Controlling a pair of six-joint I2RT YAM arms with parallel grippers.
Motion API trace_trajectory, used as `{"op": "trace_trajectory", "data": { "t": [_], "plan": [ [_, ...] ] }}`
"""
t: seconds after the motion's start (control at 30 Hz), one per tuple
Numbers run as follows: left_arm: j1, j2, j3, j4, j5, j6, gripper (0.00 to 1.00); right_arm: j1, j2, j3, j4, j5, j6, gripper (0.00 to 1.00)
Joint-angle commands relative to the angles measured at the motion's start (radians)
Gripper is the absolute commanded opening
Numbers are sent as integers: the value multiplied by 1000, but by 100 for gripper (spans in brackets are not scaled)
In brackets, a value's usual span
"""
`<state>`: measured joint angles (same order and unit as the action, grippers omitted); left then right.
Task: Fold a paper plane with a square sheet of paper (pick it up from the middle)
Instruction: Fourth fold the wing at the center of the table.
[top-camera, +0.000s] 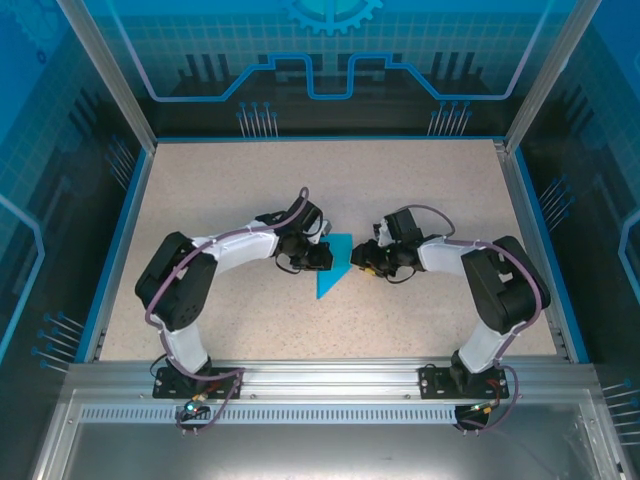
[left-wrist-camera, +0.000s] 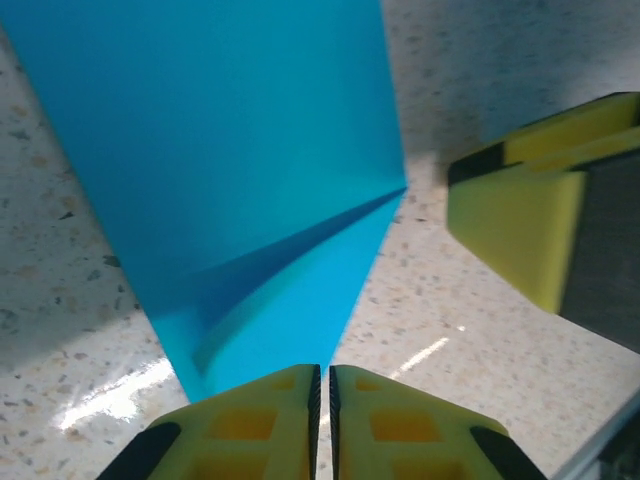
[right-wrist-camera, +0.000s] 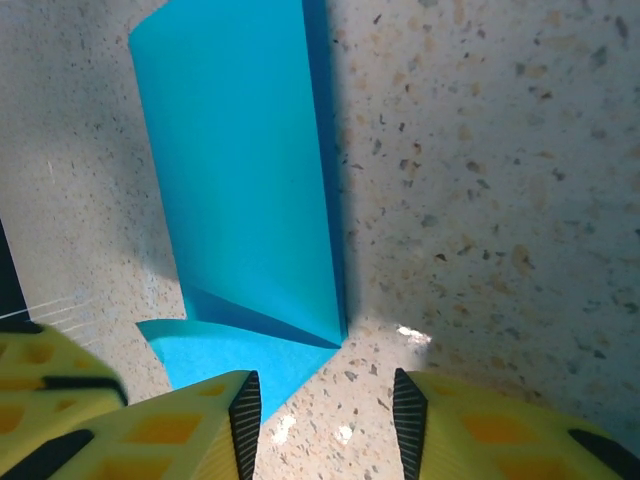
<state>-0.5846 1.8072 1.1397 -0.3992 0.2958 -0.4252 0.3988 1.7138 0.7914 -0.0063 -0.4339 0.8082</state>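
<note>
- Cyan square sheet of paper (top-camera: 338, 265) lies mid-tabletop between the left gripper (top-camera: 321, 258) and right gripper (top-camera: 359, 262), both equally near.
- Left wrist: jaws closed at its near edge, possibly pinching it.
- Right wrist: jaws parted; the paper's long axis runs away, ahead-left.

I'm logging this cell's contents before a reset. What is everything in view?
sheet of paper: one, cyan-blue, partly folded, table centre, between the grippers.
table: one, speckled beige, blue-edged.
enclosure panels: several, patterned blue, around the table.
rail: one, silver, near edge, carrying both arm bases.
left gripper: one, yellow and black, shut, at the paper's left edge.
right gripper: one, yellow and black, open, at the paper's right edge.
</note>
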Motion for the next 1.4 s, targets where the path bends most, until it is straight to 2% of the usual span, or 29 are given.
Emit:
{"op": "trace_trajectory", "data": {
  "t": [0.0,0.3,0.77,0.9,1.0,1.13,1.27,1.37],
  "plan": [
    [0,31,33,-30,-46,-18,13,15,30,28,15,-34,9,43],
    [0,82,26,-42,-105,-6,10,33,64,53,39,-60,32,42],
    [1,100,7,-24,-101,1,10,35,81,75,82,-106,58,36],
    [1,52,-7,-11,-95,-6,15,40,93,83,76,-116,50,33],
    [1,-9,-26,0,-99,-15,27,47,101,83,77,-123,47,30],
    [-12,-106,-69,12,-103,-28,31,54,104,83,77,-127,51,27],
    [-75,-169,-109,17,-155,-52,38,58,97,113,76,-128,53,26],
    [-150,-168,-110,-6,-259,-71,42,59,93,118,66,-130,52,25]
  ]
}}
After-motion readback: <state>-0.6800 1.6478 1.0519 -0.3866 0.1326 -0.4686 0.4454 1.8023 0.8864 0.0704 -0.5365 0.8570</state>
